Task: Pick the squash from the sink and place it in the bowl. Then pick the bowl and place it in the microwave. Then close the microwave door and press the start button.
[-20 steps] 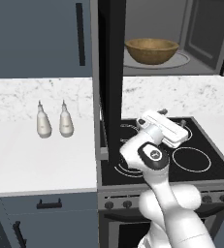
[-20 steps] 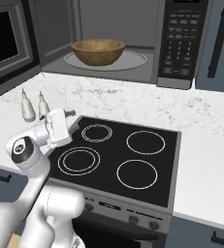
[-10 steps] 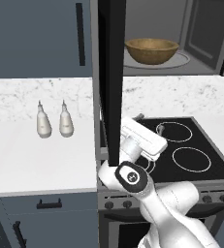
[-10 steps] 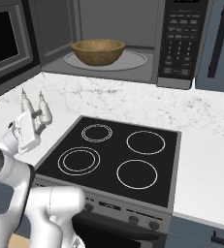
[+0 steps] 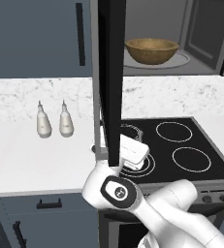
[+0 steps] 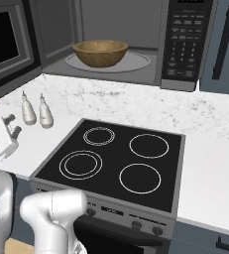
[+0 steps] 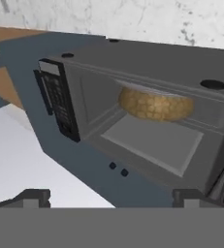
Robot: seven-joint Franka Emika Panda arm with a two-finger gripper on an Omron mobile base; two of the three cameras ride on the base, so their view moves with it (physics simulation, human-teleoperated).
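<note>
Plainly, gripper (image 6: 8, 130) wide open, holding nothing, beside open microwave door (image 5: 111, 82), bowl (image 6: 100, 52) inside microwave (image 6: 185, 44)

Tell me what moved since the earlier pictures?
The arm swung its open, empty gripper from above the stove out to the left, past the stove's edge, below the open microwave door. Nothing was grabbed or let go. The bowl stayed inside the microwave.

Bowl (image 6: 100, 52) inside the open microwave (image 6: 136, 44), on the turntable, above and behind the stove (image 6: 113, 161). Two bottles (image 5: 53, 119) side by side on the counter (image 5: 31, 155) left of the stove, against the back wall. Door (image 5: 111, 72) swung out over the stove's left edge.
</note>
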